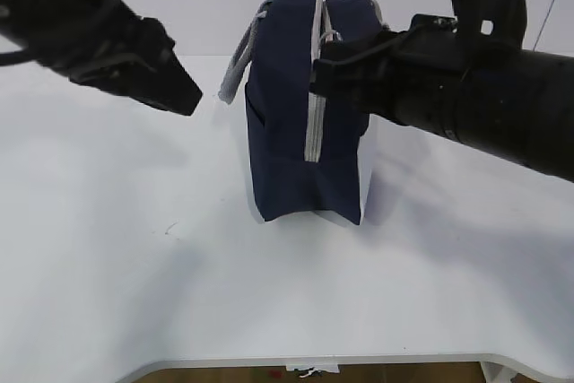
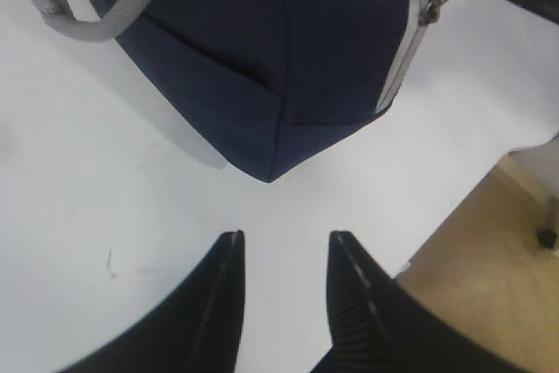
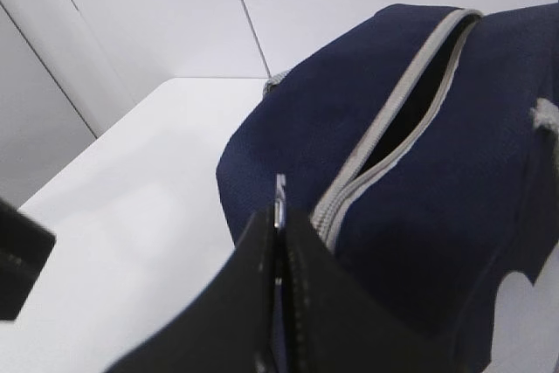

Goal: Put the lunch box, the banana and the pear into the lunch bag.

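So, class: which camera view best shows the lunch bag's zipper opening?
The right wrist view: the zipper gapes partly open along the lunch bag top. The exterior view shows the zipper as a grey strip down the bag's end; the left wrist view catches a short stretch.

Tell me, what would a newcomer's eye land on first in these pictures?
First the lunch bag, a tall navy block standing upright mid-table, its grey zipper partly open along the top. Next, the right gripper, pinched shut on a thin metal piece, apparently the zipper pull, at the bag's near upper edge. On the other side the left gripper hovers open above the bare white table, just clear of the bag's grey handle.
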Action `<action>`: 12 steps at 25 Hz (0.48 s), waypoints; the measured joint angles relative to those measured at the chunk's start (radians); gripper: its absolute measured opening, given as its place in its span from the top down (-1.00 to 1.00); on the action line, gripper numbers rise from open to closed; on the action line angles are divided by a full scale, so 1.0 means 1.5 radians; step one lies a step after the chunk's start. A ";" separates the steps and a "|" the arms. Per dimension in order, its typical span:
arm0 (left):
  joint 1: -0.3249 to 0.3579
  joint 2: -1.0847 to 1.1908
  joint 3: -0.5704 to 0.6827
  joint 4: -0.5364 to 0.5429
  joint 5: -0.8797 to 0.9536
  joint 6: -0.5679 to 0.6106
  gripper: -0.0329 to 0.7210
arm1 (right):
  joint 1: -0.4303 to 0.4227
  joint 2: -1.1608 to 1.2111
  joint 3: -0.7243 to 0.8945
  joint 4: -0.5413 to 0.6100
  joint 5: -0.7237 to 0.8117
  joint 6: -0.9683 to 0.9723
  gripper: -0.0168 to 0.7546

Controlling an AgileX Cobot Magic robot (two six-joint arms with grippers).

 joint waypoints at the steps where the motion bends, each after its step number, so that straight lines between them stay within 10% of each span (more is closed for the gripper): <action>1: 0.000 -0.034 0.042 -0.013 -0.048 0.022 0.26 | 0.000 0.000 0.000 0.003 0.000 0.000 0.95; 8: 0.000 -0.107 0.197 -0.153 -0.269 0.303 0.26 | 0.000 0.000 0.000 0.009 0.000 0.000 0.95; 9: 0.000 -0.107 0.301 -0.332 -0.315 0.386 0.26 | 0.000 0.000 0.000 0.010 0.000 0.000 0.95; 12: 0.000 -0.107 0.343 -0.409 -0.369 0.496 0.26 | 0.000 0.000 0.000 0.011 0.000 0.000 0.95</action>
